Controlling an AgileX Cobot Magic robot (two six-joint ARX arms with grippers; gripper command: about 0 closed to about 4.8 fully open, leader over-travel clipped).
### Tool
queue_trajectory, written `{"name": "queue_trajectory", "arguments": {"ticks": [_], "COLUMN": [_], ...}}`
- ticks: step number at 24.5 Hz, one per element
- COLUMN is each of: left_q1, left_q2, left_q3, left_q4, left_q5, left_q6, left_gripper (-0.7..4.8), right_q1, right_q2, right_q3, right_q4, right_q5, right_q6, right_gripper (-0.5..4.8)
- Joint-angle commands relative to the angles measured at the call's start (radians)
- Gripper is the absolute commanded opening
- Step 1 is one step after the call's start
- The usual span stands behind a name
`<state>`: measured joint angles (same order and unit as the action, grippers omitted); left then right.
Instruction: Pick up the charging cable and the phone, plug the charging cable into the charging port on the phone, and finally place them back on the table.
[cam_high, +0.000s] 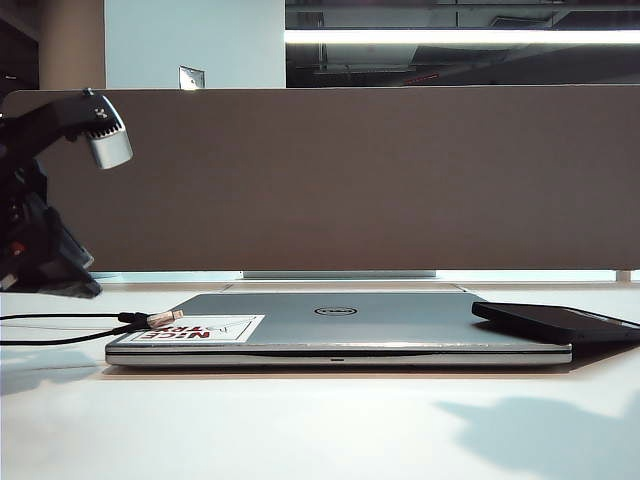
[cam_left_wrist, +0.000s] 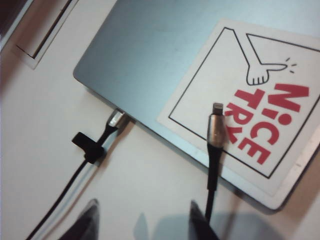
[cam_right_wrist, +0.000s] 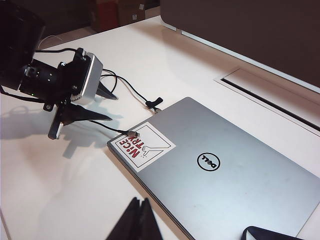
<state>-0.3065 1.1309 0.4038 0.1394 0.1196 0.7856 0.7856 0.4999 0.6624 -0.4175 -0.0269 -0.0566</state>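
Charging cable (cam_left_wrist: 217, 131) tip on laptop (cam_left_wrist: 165, 55); left tool (cam_left_wrist: 145, 220) partly open, empty; right tool (cam_right_wrist: 138, 220) pressed together, empty.

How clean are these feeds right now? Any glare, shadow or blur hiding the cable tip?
Left wrist view: slightly soft but usable, charging cable tip readable on the sticker; the open left gripper fingers are dark and blurred. Exterior view: bright ceiling strip, soft shadows on the table. Right wrist view: sharp, even light; left gripper's shadow falls beside the laptop.
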Motion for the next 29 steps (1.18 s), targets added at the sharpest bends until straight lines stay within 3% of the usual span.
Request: {"name": "queue_trajectory", "arguments": {"ticks": [1,16,21,29], "left_q1": [0.001,-0.002,-0.077,-0.080], "left_q2": [0.043,0.133,0.148,0.209], "left_q3": [0.004,0.004,0.004,0.004], "left_q4": [0.010,0.066,0.073,0.137], "left_q5": [0.001,0.002,0.001,0.001], "left_q6": [0.000,0.010,0.035,0.037], "left_gripper": [2.18,2.15,2.15,2.15], "right_q1": [-0.001,-0.001,-0.001,-0.001], "right_q2": [-0.001,-0.002,-0.002,-0.004], "right_q3": [0.003,0.003,0.003,0.003], "right_q4": [0.027,0.033,0.033,0.034], "right_q5": [-0.002,-0.001,-0.001,-0.002], "right_q6": [0.001,0.001,0.000,0.000], "right_gripper": [-0.06,-0.06,-0.06,-0.06]}}
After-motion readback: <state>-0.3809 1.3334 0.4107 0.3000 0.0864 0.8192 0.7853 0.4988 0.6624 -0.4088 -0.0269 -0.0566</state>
